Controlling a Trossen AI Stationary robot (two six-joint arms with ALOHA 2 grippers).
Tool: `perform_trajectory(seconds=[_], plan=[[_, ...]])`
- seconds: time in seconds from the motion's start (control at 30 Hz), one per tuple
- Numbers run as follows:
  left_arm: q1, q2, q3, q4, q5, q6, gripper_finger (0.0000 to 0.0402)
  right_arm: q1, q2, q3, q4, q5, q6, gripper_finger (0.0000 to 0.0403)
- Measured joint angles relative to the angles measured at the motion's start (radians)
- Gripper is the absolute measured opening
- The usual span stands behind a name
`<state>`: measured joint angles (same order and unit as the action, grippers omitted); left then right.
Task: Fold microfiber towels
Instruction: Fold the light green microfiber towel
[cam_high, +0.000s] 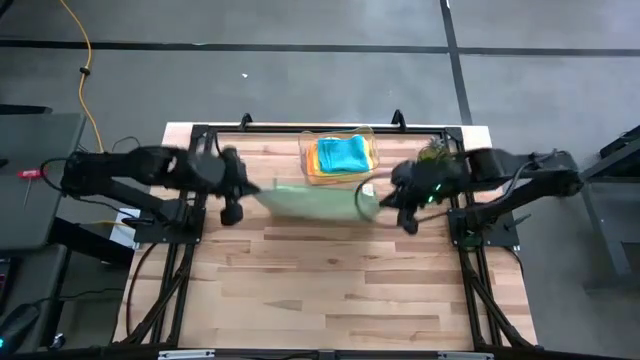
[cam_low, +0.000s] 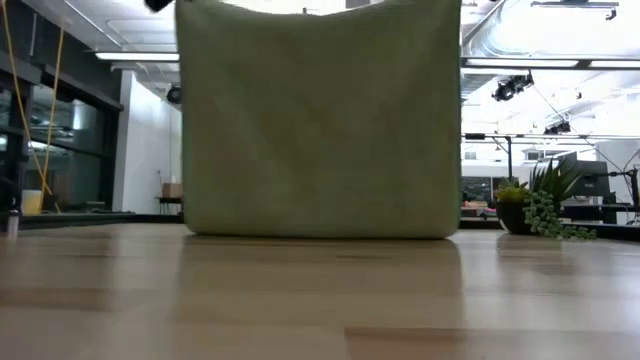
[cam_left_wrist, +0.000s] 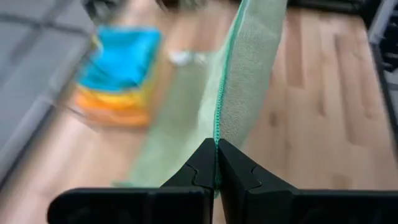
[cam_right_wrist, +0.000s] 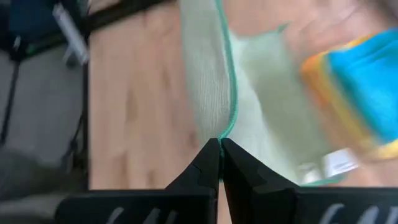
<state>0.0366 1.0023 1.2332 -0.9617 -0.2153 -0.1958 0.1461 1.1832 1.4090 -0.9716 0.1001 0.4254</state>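
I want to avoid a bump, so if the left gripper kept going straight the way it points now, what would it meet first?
The left gripper is shut on the light green towel, which already fills its path. Past the towel lies bare table; the stack of folded towels sits off to one side, though depth is unclear.

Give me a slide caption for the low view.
Light green towel hangs as a broad sheet, its lower edge at the wooden table, with a potted plant behind.
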Motion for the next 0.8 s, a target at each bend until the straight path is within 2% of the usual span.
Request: perform_trajectory(seconds=[0.17,0.33,0.47,0.6,0.67,0.8], plan=[[-0.184,0.004,-0.172,0.088,-0.001,-0.260,0.0000,0.127,0.101,0.000,-0.013,-0.070,0.096,0.0000],[-0.338,0.015,-0.366,0.332,-0.045,-0.519,0.0000,0.229,0.233,0.000,-0.112,-0.091,0.190,0.0000],[-0.414,0.059,-0.488,0.521,-0.095,-0.698,0.0000,0.273,0.330,-0.001,-0.129,-0.096,0.240,0.0000],[-0.463,0.138,-0.545,0.606,-0.100,-0.811,0.0000,0.289,0.409,-0.003,-0.132,-0.125,0.273,0.0000],[-0.479,0.178,-0.546,0.623,-0.102,-0.849,0.0000,0.294,0.431,-0.039,-0.095,-0.184,0.292,0.0000],[-0.505,0.238,-0.546,0.673,-0.087,-0.894,0.0000,0.314,0.430,-0.211,0.143,-0.333,0.370,0.0000]])
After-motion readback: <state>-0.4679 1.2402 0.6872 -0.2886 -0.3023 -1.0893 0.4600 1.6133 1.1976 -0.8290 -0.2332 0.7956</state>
